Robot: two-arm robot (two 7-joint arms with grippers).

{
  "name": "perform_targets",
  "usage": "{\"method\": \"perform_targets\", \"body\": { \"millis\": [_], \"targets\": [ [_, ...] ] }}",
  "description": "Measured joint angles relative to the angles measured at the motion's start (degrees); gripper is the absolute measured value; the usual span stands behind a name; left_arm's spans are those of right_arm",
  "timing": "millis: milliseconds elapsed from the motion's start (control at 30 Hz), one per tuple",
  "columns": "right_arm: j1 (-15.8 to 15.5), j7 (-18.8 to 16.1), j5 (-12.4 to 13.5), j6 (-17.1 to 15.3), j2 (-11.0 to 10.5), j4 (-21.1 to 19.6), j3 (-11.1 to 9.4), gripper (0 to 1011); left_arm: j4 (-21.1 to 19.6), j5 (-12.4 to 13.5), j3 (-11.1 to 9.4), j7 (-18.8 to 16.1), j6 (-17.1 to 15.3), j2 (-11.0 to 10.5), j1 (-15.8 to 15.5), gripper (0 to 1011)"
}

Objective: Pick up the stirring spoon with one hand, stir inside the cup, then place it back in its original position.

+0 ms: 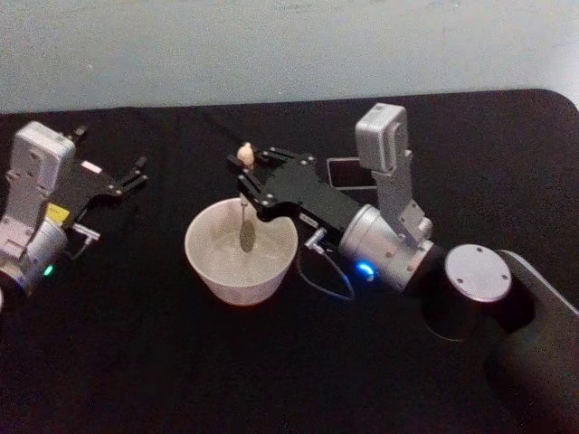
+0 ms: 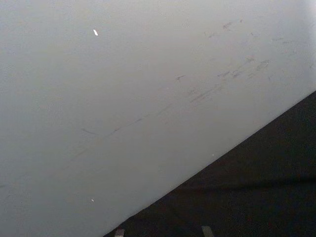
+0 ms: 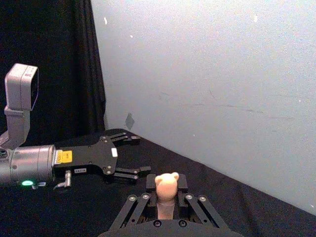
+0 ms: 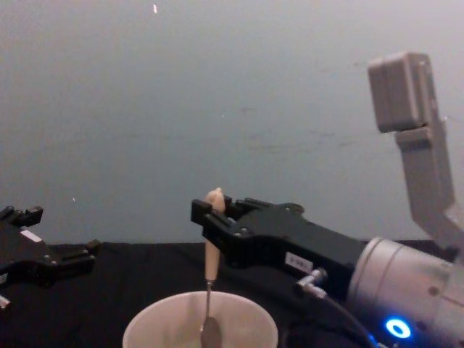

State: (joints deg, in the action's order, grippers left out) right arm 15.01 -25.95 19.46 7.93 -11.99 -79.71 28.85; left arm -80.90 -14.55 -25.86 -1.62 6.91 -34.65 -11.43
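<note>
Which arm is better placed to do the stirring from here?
Right. The right gripper is shut on the stirring spoon, whose bowl hangs inside the cup. The left gripper sits open off to the left, apart from it.

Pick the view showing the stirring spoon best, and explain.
Chest view: the stirring spoon hangs side-on, handle, shaft and bowl visible, dipping into the cup. Head view foreshortens it from above; right wrist view catches its knob, held by the right gripper; left wrist view faces wall.
</note>
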Motion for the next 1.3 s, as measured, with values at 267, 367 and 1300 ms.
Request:
{"method": "perform_targets", "body": {
  "millis": [267, 367, 1300],
  "targets": [
    [-2.1, -1.45, 1.39, -0.65, -2.45, -2.91, -1.05, 227, 0.0, 0.0, 0.0, 0.0, 0.0, 0.0, 0.0, 1001],
    [-2.98, -2.0, 1.83, -0.9, -3.27, -4.06, -1.05, 227, 0.0, 0.0, 0.0, 0.0, 0.0, 0.0, 0.0, 1001],
    [-0.79, -0.2, 0.6, -1.83, 0.5, -1.71, 2.19, 227, 0.0, 0.0, 0.0, 0.0, 0.0, 0.0, 0.0, 1001]
  ]
}}
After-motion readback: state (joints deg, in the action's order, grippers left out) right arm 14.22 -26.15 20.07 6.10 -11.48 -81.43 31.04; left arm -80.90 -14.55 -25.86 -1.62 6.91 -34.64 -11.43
